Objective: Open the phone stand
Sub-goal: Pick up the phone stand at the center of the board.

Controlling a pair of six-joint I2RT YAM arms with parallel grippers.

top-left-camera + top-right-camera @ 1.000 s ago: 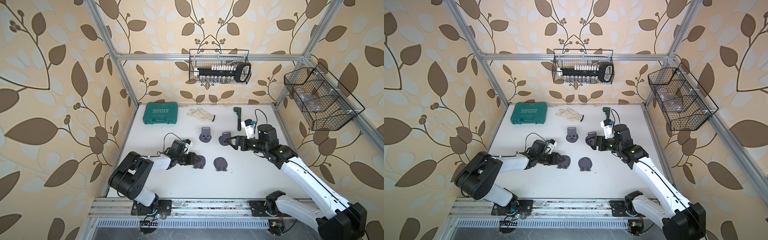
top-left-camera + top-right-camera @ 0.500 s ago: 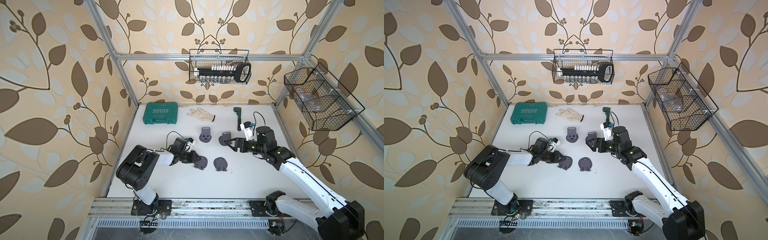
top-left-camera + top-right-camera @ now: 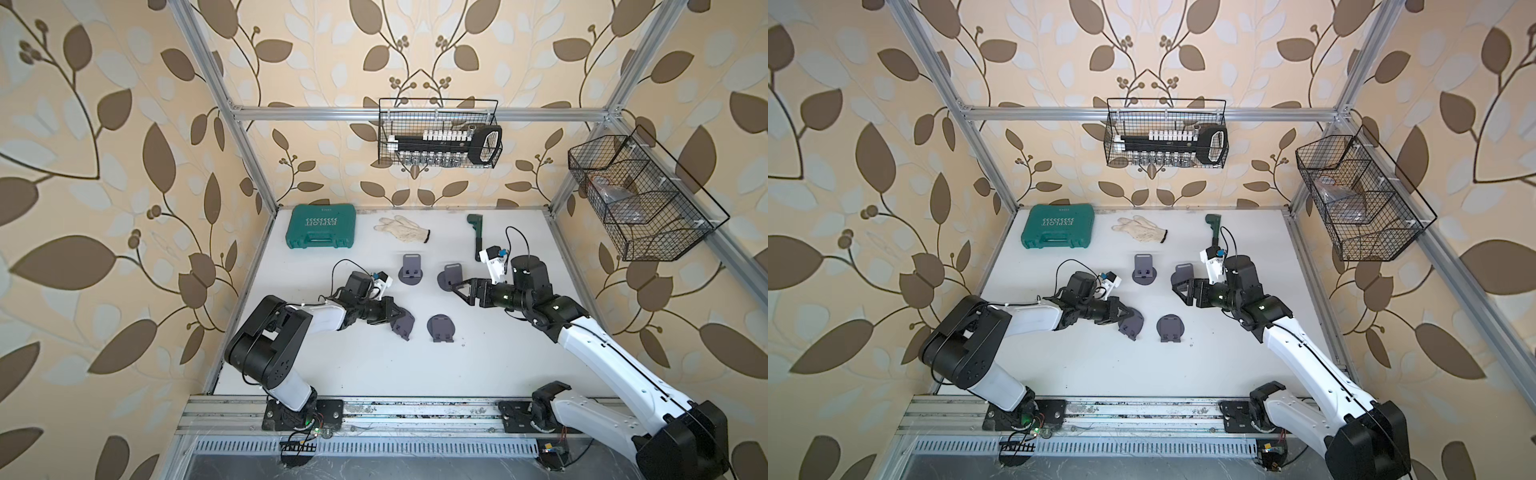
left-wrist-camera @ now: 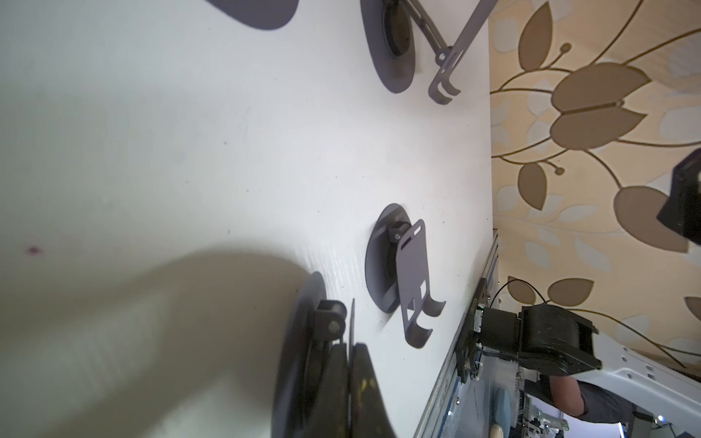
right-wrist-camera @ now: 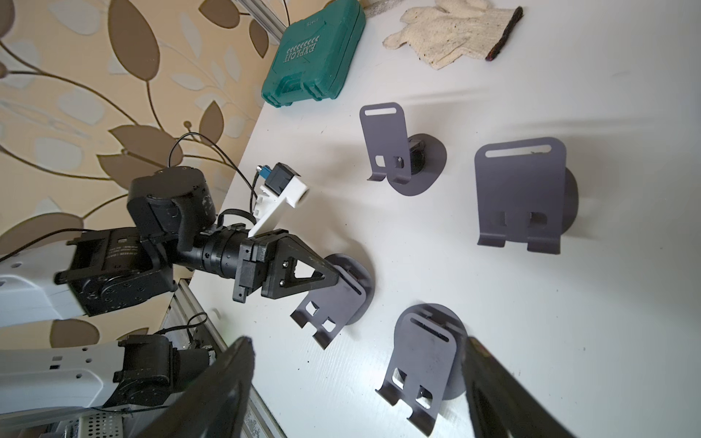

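Four grey phone stands (image 3: pixel 441 328) sit on one white table (image 3: pixel 374 365). The left gripper (image 3: pixel 394 312) is squeezed tight on one phone stand (image 3: pixel 403 325), just below the frame's middle. The right gripper (image 3: pixel 459 291) is wide open and holds nothing. One green case (image 3: pixel 322 226) and one glove (image 3: pixel 401 227) lie higher up.

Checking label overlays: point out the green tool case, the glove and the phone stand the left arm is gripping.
green tool case (image 3: pixel 321 227), in a top view, middle of the lid.
glove (image 3: pixel 402 228), in a top view, the palm.
held phone stand (image 5: pixel 341 300), right wrist view, its support plate.
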